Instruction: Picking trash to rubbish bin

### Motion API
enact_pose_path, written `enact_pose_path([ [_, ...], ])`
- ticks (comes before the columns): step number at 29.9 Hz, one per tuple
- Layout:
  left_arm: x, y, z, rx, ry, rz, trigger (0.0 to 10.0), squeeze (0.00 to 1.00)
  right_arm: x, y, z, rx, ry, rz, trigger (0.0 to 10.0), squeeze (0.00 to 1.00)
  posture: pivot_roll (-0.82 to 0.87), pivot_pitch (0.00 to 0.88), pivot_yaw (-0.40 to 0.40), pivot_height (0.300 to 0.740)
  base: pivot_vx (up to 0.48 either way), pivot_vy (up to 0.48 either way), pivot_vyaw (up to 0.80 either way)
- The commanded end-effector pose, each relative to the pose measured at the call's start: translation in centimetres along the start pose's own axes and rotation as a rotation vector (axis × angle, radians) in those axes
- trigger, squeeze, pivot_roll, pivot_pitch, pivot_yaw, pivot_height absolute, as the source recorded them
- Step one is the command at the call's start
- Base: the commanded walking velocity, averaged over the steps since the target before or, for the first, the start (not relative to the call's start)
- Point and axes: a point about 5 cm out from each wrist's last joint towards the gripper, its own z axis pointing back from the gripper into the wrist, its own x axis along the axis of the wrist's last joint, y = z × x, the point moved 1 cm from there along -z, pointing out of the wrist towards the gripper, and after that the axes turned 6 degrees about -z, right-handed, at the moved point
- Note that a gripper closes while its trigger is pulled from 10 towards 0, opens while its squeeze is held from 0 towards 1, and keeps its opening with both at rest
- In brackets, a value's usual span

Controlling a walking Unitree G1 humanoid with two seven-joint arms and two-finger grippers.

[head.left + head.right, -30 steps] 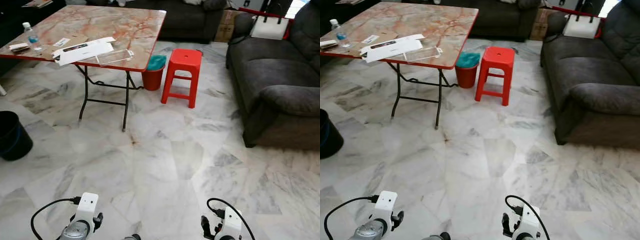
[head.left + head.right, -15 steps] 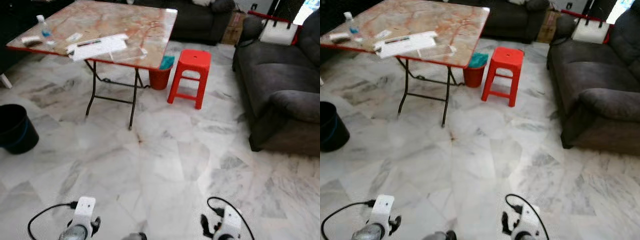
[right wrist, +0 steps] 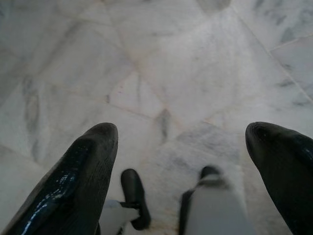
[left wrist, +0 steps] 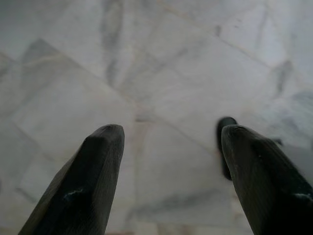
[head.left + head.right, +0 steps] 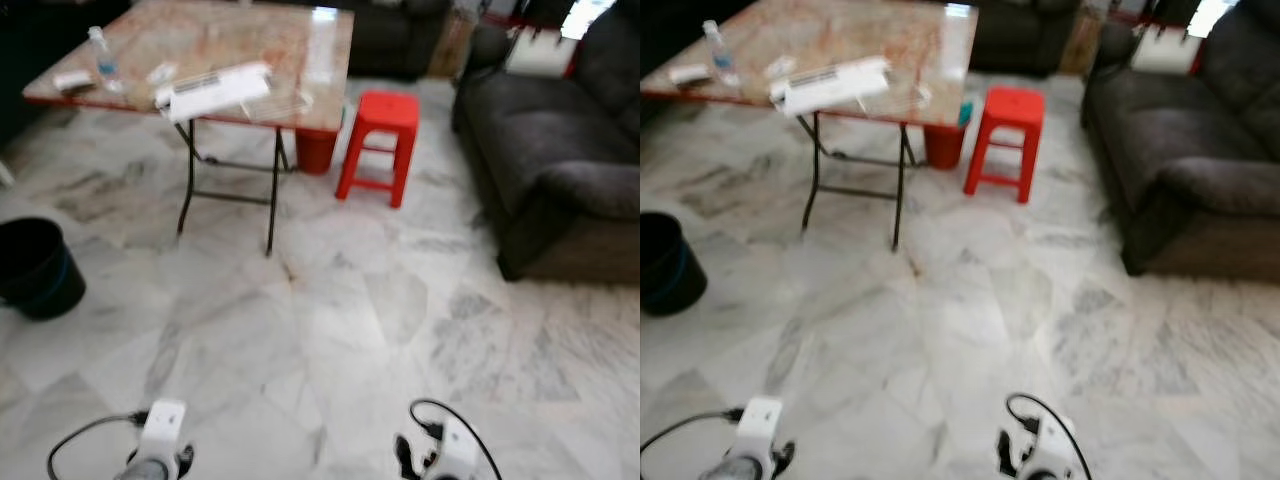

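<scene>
A grey-white marble floor (image 5: pixel 330 330) covers most of the room, a little blurred. On the right stands a dark grey sofa (image 5: pixel 560 170), with a white bag (image 5: pixel 542 52) on its far end. On the far left stands a folding table with black legs; its red-edged marble tabletop (image 5: pixel 290 50) carries white papers (image 5: pixel 212 88), a clear flat tray (image 5: pixel 282 103), a plastic bottle (image 5: pixel 98 52) and some small items (image 5: pixel 75 80). Just beside the table is a red plastic stool (image 5: pixel 378 145), and between them a red rubbish bin (image 5: pixel 316 148) with a green liner stands partly under the tabletop. A black bucket (image 5: pixel 38 268) stands on the floor at the left, well apart from the table. Both arms hang low over the floor. The left tool (image 4: pixel 168 142) has its two black fingers spread apart and holds nothing; the right tool (image 3: pixel 183 142) is also wide open and empty.
</scene>
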Motion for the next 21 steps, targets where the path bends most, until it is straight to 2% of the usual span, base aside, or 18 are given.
enact_pose_path([
  [1,-0.4,-0.8,0.0,-0.019,0.021,-0.001,10.0,0.0,0.0,-1.1,0.2,-0.03,0.0,0.0,10.0,0.0,0.12,0.102,-0.019,0.74,0.0,0.48,0.0],
  [4,-0.4,-0.8,0.0,-0.019,0.023,-0.005,10.0,0.0,0.0,-1.1,0.2,-0.029,-0.001,-0.001,10.0,0.0,0.12,0.102,-0.018,0.74,0.0,0.48,0.0],
  [10,0.8,-0.5,-0.2,-0.008,-0.022,-0.024,10.0,0.0,0.5,-0.9,0.1,-0.023,-0.016,-0.009,10.0,0.0,0.12,0.103,-0.019,0.74,0.0,0.0,0.0],
  [11,3.1,-0.3,-0.4,-0.004,-0.106,-0.041,10.0,0.0,1.4,-0.7,-0.1,-0.018,-0.044,0.011,10.0,0.0,0.13,0.103,-0.019,0.74,0.0,0.0,0.0],
  [13,5.3,-0.2,-0.6,0.002,-0.184,-0.048,10.0,0.0,2.7,-0.2,-0.4,-0.004,-0.089,0.032,10.0,0.0,0.13,0.103,-0.019,0.74,0.0,0.0,0.0],
  [17,9.3,-0.5,-0.5,0.006,-0.321,-0.051,10.0,0.0,5.6,0.7,-0.9,0.028,-0.193,0.067,10.0,0.0,0.12,0.104,-0.018,0.74,0.0,0.0,0.0],
  [18,9.3,-0.5,-0.5,0.006,-0.321,-0.051,10.0,0.0,5.6,0.7,-0.9,0.028,-0.193,0.067,10.0,0.0,0.12,0.104,-0.018,0.74,0.0,0.0,0.0],
  [20,14.4,-0.4,0.2,0.035,-0.509,0.002,10.0,0.0,9.1,2.0,-1.1,0.062,-0.316,0.081,10.0,0.0,0.12,0.105,-0.016,0.74,0.0,0.0,0.0],
  [21,15.4,-0.2,0.4,0.043,-0.547,0.016,10.0,0.0,9.9,2.4,-1.2,0.074,-0.347,0.084,10.0,0.0,0.12,0.105,-0.016,0.74,0.0,0.0,0.0],
])
